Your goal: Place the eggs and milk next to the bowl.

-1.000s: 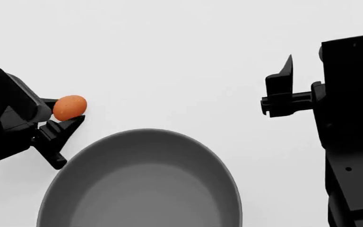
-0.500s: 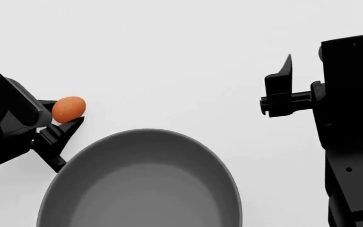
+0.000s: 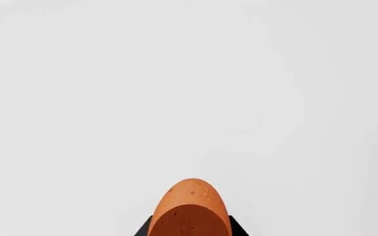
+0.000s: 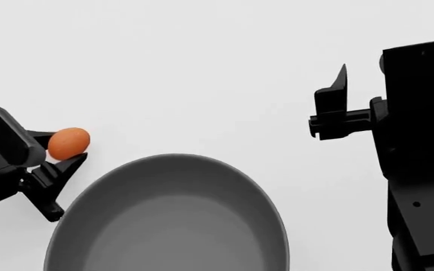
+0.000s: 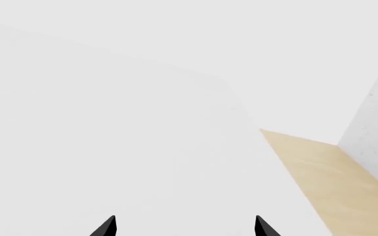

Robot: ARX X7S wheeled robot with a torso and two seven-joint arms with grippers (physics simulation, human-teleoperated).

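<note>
Evidently the left gripper (image 4: pixel 51 151) pinched one egg (image 4: pixel 68 143) between its fingers, just beside the bowl (image 4: pixel 168 217); the right gripper (image 5: pixel 184 227) stood spread, empty. Released from height, the egg might roll across the bench (image 4: pixel 202 68).

— Bright, even, flat all over; no single source to pick out. Hardly any cast shadow on the white table (image 4: pixel 202 68).

— Sharp throughout, clean render edges, no blur, no bending toward the frame edges.

— Soft shading only inside the bowl (image 4: pixel 172 226): paler toward its middle, darker along the rim.

— Black arm parts crushed to silhouette, almost no surface detail. Darker underside on the egg (image 3: pixel 190 211) in the left wrist view, lighter on top. No glare. Table's far edge barely separable from the pale wall in the right wrist view.
</note>
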